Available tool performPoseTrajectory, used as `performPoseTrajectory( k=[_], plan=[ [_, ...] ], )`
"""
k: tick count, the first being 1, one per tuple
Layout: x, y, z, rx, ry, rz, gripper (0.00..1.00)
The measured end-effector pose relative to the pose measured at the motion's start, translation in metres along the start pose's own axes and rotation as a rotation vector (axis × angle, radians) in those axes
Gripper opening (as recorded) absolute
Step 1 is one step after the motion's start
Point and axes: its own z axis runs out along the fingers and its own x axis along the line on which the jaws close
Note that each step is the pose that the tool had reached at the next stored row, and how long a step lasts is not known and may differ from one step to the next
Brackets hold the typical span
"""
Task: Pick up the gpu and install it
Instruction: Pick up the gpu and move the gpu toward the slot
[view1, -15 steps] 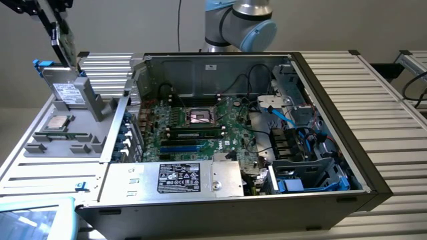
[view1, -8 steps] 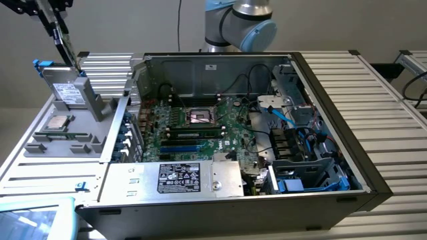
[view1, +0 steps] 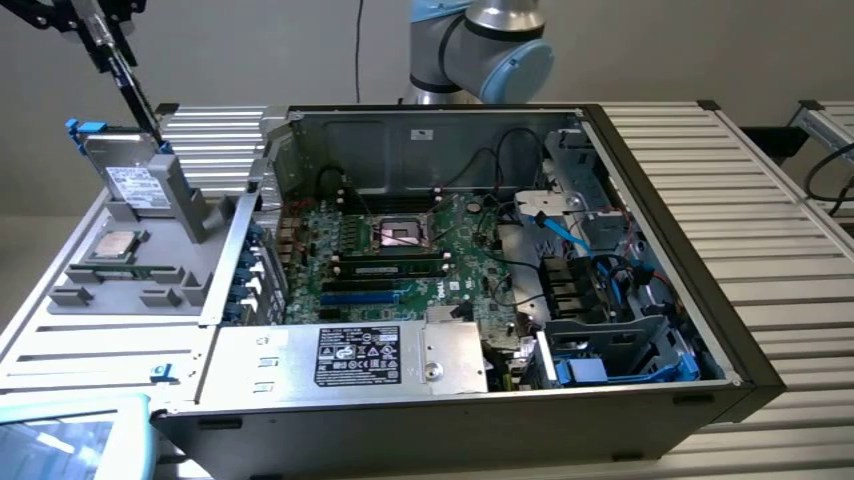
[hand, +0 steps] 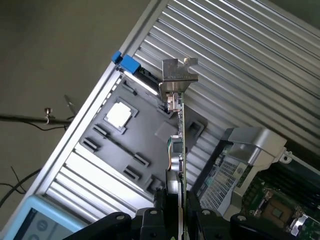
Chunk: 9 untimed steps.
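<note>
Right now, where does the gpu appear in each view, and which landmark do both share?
Exterior view: gpu edge-on at the upper left, above the grey tray.
Wrist view: gpu edge-on in the gripper, grey tray behind.
Shared landmark: the grey tray.

Bare metal bracket (hand: 178, 75) on gpu (hand: 181, 145), matt plastic tray (hand: 150, 125).

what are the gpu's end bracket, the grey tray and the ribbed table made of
The bracket on the gpu: bare silvery metal, probably stamped steel, judging by its sheen and crisp folded tab. The grey tray: likely moulded plastic, matte and uniform, with rounded pockets. The ribbed table: probably aluminium profile, a pale satin surface with straight parallel grooves.
</note>
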Motion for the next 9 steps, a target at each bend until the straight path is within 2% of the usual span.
performPoseTrajectory(
  k=[9],
  plan=[
    [-0.0002,0.0004,0.0,-0.0004,0.0082,-0.144,0.27]
  ],
)
